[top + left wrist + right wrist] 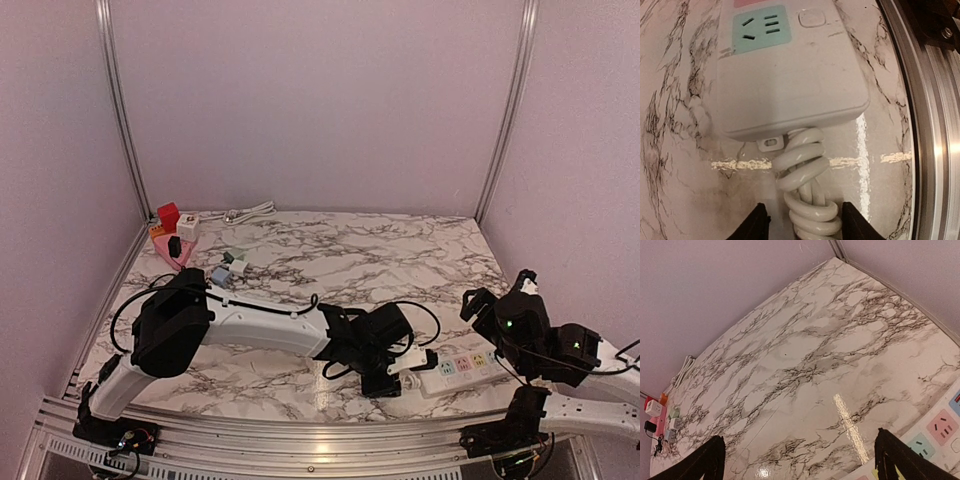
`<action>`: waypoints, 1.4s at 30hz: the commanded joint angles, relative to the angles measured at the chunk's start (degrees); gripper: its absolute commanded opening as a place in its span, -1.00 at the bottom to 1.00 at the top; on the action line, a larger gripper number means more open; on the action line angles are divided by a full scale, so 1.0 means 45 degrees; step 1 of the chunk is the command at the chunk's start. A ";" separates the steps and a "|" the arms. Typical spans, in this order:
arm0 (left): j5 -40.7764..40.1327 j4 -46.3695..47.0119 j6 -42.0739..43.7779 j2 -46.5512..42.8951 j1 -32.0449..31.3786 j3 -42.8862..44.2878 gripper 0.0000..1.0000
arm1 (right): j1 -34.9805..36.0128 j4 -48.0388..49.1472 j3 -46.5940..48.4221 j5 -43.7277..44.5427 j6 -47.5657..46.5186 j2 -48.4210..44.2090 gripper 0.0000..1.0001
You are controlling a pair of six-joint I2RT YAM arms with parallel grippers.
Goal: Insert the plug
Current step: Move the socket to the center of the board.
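Observation:
A white power strip [457, 368] with pastel sockets lies near the front edge, right of centre. In the left wrist view its cord end [790, 90] shows a green socket [760, 28], and a coiled white cord [807, 195] leaves it. My left gripper [802, 212] is open, with its fingers on either side of the coiled cord, and sits at the strip's left end [393, 378]. My right gripper [800, 450] is open and empty, raised above the strip's right end [480, 300]. Several small plugs [228, 266] lie at the back left.
A pink tray [172, 250] with red and white adapters [168, 215] stands at the back left, next to a white cable [250, 212]. A metal rail [935, 150] runs along the front edge beside the strip. Walls enclose the table.

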 commanded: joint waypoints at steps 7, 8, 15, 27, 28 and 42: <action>-0.0837 -0.0425 -0.0326 0.0407 -0.0007 0.0366 -0.63 | -0.0079 -0.0084 0.0126 0.0582 0.0101 0.0118 0.97; -0.0939 -0.0428 -0.0412 0.0414 0.0046 0.0381 -0.69 | -0.0089 -0.0038 0.0126 0.0593 0.0053 0.0139 0.97; -0.1917 -0.0362 -0.1452 0.0325 0.0917 0.0360 -0.98 | -0.0081 0.0214 0.0204 0.0461 -0.0287 0.0490 0.97; -0.3637 -0.0088 -0.2974 -0.0671 0.3009 -0.1046 -1.00 | -0.0090 0.0867 0.0125 0.0254 -0.0692 0.1067 0.97; -0.3718 -0.0098 -0.3081 -0.0773 0.3286 -0.1214 -1.00 | -0.0087 0.0934 0.0126 0.0207 -0.0733 0.1138 0.97; -0.3075 0.0199 -0.3105 -0.2574 0.4706 -0.3393 -0.98 | -0.0075 0.2347 -0.0394 -0.0753 -0.1012 0.2274 0.97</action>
